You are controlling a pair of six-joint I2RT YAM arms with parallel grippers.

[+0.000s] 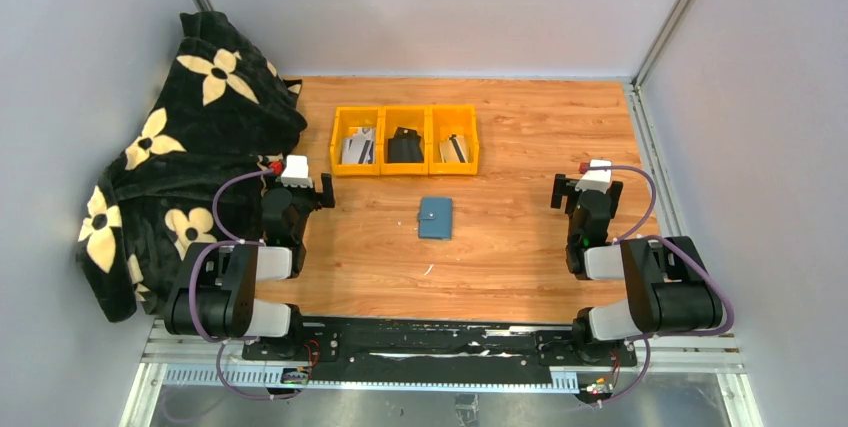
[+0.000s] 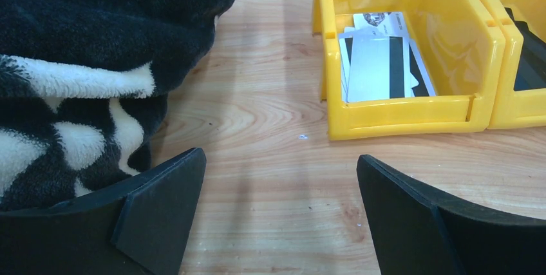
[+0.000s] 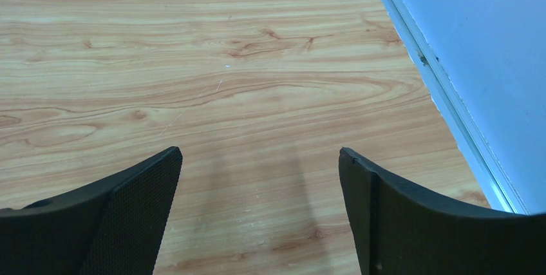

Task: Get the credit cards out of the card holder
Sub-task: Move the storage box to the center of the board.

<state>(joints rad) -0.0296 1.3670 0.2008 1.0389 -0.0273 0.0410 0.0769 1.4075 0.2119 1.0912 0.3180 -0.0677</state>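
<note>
Left pincer (image 2: 280,158), right pincer (image 3: 259,151) — agape, apparently empty

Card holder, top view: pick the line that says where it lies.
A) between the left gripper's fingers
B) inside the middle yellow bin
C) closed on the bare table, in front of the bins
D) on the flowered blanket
C: the card holder lies closed on the wooden table, on the near side of the yellow bins and touching none of them.

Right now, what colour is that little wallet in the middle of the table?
Teal-blue: the card holder shows best in the top view.
</note>
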